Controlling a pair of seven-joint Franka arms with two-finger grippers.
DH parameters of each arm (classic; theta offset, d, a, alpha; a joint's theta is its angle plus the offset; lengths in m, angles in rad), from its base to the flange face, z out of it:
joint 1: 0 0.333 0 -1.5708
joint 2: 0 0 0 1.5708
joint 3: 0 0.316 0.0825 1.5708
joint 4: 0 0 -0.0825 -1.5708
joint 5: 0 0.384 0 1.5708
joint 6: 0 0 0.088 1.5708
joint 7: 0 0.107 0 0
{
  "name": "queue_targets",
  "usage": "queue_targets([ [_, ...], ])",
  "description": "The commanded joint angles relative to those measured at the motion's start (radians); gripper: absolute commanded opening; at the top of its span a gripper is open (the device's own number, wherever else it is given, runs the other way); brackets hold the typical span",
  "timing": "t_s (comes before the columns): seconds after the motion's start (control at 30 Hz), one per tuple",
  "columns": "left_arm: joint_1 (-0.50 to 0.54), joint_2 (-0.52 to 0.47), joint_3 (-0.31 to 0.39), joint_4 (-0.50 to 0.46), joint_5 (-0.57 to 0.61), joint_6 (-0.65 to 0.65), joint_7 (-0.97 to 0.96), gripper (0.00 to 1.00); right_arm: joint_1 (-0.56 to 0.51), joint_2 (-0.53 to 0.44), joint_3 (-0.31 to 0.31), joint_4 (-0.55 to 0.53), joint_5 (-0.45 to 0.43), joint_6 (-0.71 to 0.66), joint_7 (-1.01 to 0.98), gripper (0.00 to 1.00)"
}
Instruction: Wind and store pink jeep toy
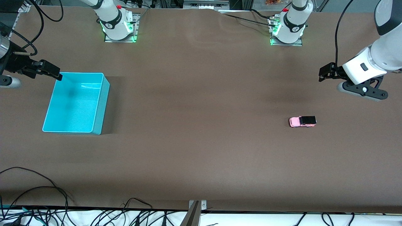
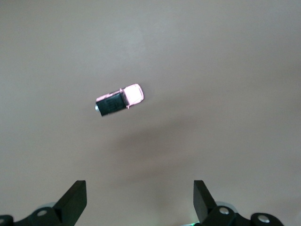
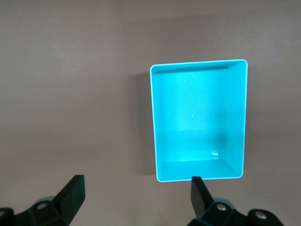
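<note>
Across the whole bench (image 1: 201, 150) lies a matte brown covering, smooth and uniform, with faint creases near the edge where the arm bases stand.

Toward the right arm's end of the bench sits a turquoise plastic bin (image 1: 101, 103), rectangular, open-topped, with rounded corners and glossy, slightly tapered walls. Nothing shows inside it. The right wrist view shows the same bin (image 3: 235, 117) from above, its floor lightly reflective.

Right gripper (image 1: 56, 74): black, hanging in the air over the bin's corner nearest that arm's end of the bench. Its wedge-shaped fingers (image 3: 73, 193) stand wide apart, holding nothing.

Left gripper (image 1: 323, 72): black fingers on a white wrist housing, hanging in the air over bare bench toward the left arm's end. Its fingers (image 2: 75, 200) are likewise spread wide, with nothing between them.

The pink jeep toy (image 1: 302, 121) rests on its wheels on the bench toward the left arm's end, well apart from the bin and nearer the front camera than the spot under the left gripper. It is small and boxy, with a light pink body, flat black roof and dark wheels. In the left wrist view the toy (image 2: 118, 100) lies clear of both fingers, untouched.
</note>
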Motion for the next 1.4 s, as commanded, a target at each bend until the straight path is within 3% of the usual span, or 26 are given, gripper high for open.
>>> queue_targets([
  [0.0,0.015,0.051,0.003,0.037,0.002,0.010,0.176,1.00,0.000,0.000,-0.003,0.007,-0.003,-0.011,-0.012,1.00],
  [0.33,0.015,0.122,0.001,0.010,0.082,0.034,0.426,1.00,-0.001,0.000,-0.003,0.006,-0.003,-0.013,-0.013,1.00],
  [0.5,0.022,0.122,0.003,-0.044,0.089,0.116,0.526,1.00,-0.001,0.000,-0.003,0.007,-0.003,-0.017,-0.013,1.00],
  [0.7,0.065,0.120,0.003,-0.173,0.094,0.298,0.733,1.00,-0.001,0.000,-0.003,0.007,-0.003,-0.017,-0.013,1.00],
  [1.17,0.096,0.123,0.004,-0.516,0.132,0.804,0.997,1.00,-0.001,0.000,-0.004,0.006,-0.003,-0.019,-0.013,1.00],
  [1.37,0.118,0.169,0.003,-0.582,0.201,1.007,1.087,1.00,-0.001,0.000,-0.004,0.006,-0.003,-0.017,-0.013,1.00],
])
